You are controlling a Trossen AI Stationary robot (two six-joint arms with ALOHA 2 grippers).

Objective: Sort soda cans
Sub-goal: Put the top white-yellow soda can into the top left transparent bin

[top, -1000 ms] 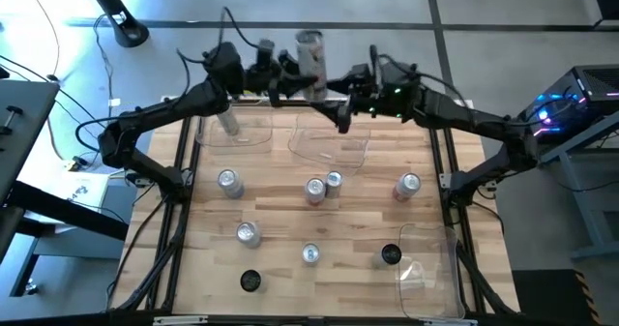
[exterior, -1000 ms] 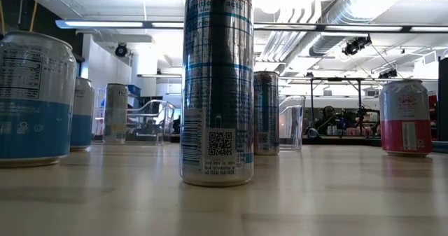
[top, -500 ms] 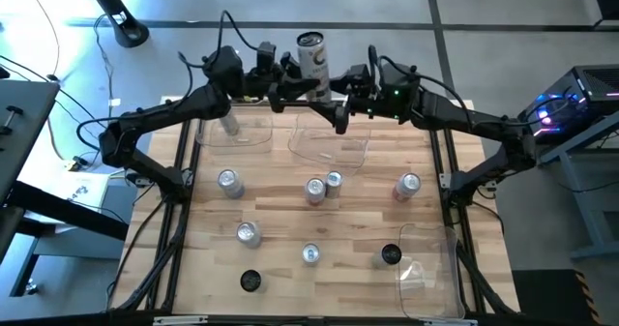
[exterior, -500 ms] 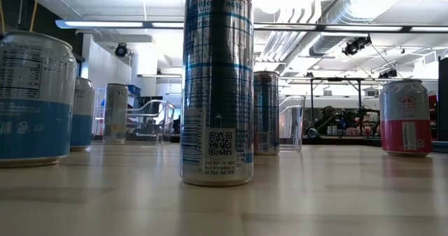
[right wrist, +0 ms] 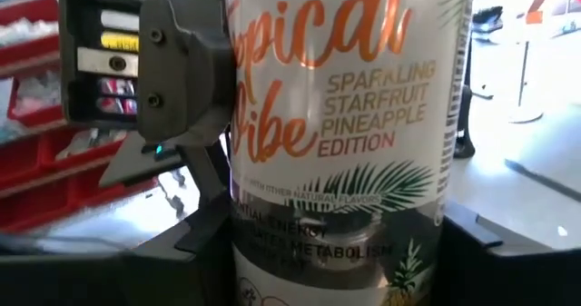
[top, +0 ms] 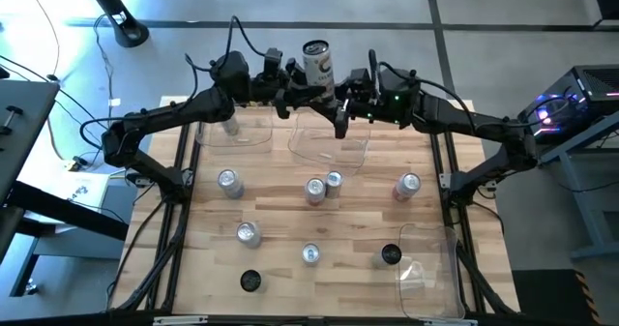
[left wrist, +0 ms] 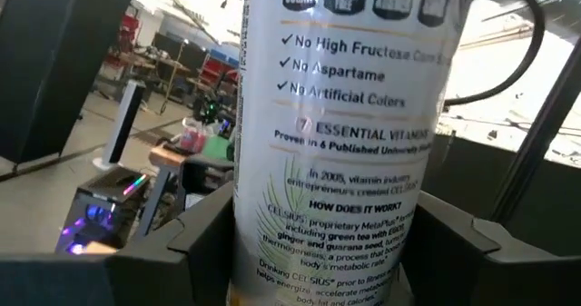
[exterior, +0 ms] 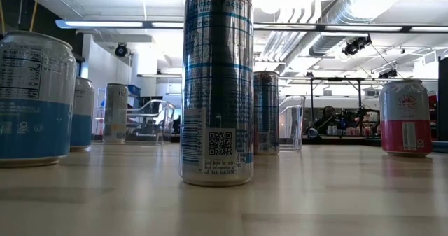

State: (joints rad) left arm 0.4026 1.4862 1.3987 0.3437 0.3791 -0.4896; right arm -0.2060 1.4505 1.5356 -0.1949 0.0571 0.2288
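Observation:
A white soda can (top: 317,63) with orange lettering is held upright in the air above the table's far edge. My left gripper (left wrist: 327,242) comes at it from the left and my right gripper (right wrist: 336,242) from the right, and both are shut on it. Several other soda cans stand upright on the wooden table, among them a silver one (top: 228,181), a pair (top: 314,190) at the middle, a red-and-silver one (top: 408,184) and a dark-topped one (top: 390,255). Another can (top: 229,125) stands in the far left bin. My left gripper pinches the white can's side wall low down (left wrist: 263,251) between its two fingers (left wrist: 204,238). The fingers come in about level from the table's left. The can stands upright, lifted clear of the table. My right gripper has the same can's lower side wall (right wrist: 263,251) between its two fingers (right wrist: 490,242). It comes in level from the table's right, facing my left gripper. The can stays upright and clear of the table.
Clear plastic bins lie at the far left (top: 242,134), the far middle (top: 334,147) and the near right (top: 430,268). In the low view, a tall can (exterior: 217,89) stands close and hides much of the far side. Bare wood lies between the standing cans.
The white can, carried by my left gripper, has shifted a little toward the table's right and now stands straighter between my two grippers.

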